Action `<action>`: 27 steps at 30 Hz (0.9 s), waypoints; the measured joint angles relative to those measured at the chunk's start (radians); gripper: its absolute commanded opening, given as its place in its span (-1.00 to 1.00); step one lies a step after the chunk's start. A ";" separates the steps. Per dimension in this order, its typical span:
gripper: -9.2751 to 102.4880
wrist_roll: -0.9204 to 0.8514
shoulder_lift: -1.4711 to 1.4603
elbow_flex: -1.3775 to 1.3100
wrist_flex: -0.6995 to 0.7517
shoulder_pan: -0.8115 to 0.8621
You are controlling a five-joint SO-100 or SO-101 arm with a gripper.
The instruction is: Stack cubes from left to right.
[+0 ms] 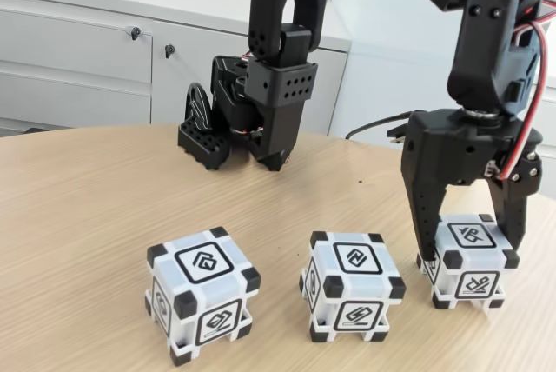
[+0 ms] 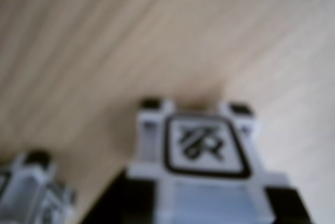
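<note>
No stacking done; three cubes (image 1: 201, 304) sit singly on the tabletop (image 1: 78, 207).
My pincer (image 1: 470, 249) straddles the right-edge cube (image 1: 469, 261), jaws wide.

No words, brand names or numbers can be read anywhere. The only signs are black-framed geometric glyphs on the faces of the three cubes: the left cube (image 1: 201, 305), the middle cube (image 1: 353, 284) at its 3 o'clock, and the right cube (image 1: 469, 258). The wrist view shows one such glyph, blurred, on a cube (image 2: 201, 158).
</note>
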 measured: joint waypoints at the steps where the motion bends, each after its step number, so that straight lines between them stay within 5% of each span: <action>1: -0.68 0.014 0.005 0.000 0.000 -0.002; 17: -0.65 0.166 0.288 0.005 0.000 0.020; 27: -0.63 0.206 0.402 0.005 0.000 0.291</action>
